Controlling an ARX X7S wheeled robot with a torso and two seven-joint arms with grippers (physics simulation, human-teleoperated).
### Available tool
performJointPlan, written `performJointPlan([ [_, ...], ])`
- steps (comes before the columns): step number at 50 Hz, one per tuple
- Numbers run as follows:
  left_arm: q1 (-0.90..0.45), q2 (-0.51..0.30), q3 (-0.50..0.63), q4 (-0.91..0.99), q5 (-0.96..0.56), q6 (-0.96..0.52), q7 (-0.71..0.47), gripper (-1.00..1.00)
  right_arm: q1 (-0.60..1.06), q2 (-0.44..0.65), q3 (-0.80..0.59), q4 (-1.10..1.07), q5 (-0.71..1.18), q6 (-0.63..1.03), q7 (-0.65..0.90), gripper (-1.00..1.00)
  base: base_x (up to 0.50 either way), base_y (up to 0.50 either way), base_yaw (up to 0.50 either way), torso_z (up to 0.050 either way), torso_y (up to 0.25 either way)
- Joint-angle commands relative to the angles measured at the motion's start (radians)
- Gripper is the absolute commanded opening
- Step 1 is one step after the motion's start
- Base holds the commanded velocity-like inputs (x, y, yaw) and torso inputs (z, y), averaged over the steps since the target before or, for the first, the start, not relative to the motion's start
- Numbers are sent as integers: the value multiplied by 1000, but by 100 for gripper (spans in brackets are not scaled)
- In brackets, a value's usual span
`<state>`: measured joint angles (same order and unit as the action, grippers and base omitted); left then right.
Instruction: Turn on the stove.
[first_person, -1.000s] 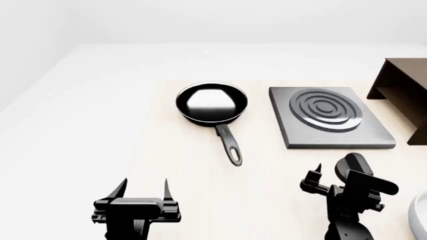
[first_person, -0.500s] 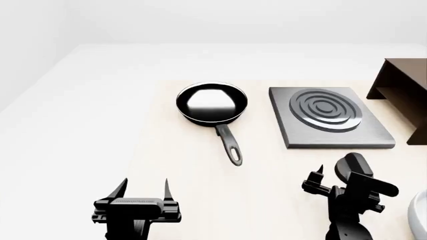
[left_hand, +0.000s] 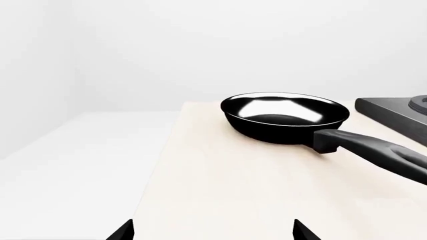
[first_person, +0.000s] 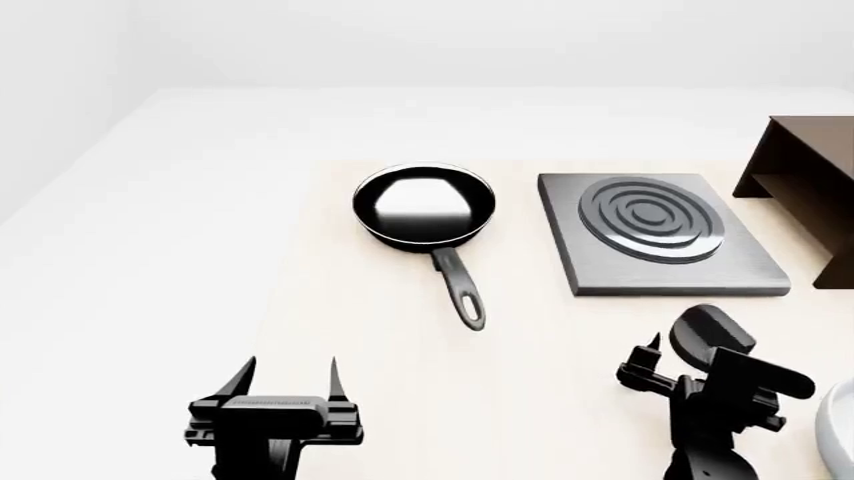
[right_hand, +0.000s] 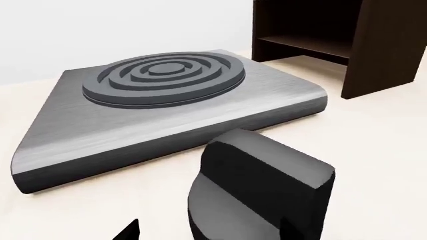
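The stove (first_person: 661, 236) lies flat on the pale table (first_person: 387, 380), a dark grey square slab with raised coil rings (first_person: 651, 216) on top, between the black frying pan (first_person: 424, 207) on its left and the dark brown box (first_person: 805, 180) on its right. Its black knob (first_person: 711, 327) sits apart from the slab, on the table just in front of the near edge. In the right wrist view the knob (right_hand: 257, 192) fills the foreground, with the slab (right_hand: 167, 112) behind it. The right gripper (first_person: 687, 368) hovers at the knob, its fingers spread on either side; whether they touch it is hard to tell. The left gripper (first_person: 283, 382) hangs low at the near left, well away from the pan, fingers apart and empty.
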<state>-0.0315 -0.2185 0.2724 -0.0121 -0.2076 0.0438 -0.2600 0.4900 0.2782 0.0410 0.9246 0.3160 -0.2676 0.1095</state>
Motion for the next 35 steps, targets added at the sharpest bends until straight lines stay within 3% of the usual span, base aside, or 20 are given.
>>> performJointPlan([
  [1,-2,-2,7,-4,-1,2,-4,100,-41,19,3,-54,25,48,40,100,0,0,0,0,0],
  [13,-4,-5,13,-5,-4,2,-8,100,-46,15,-10,-104,17,76,56,100,0,0,0,0,0],
  [24,-8,-8,18,-9,-7,2,-11,100,47,7,-21,63,-8,11,36,100,0,0,0,0,0],
  [35,-12,-8,25,-20,-6,9,-13,100,50,18,-23,34,-10,39,52,100,0,0,0,0,0],
])
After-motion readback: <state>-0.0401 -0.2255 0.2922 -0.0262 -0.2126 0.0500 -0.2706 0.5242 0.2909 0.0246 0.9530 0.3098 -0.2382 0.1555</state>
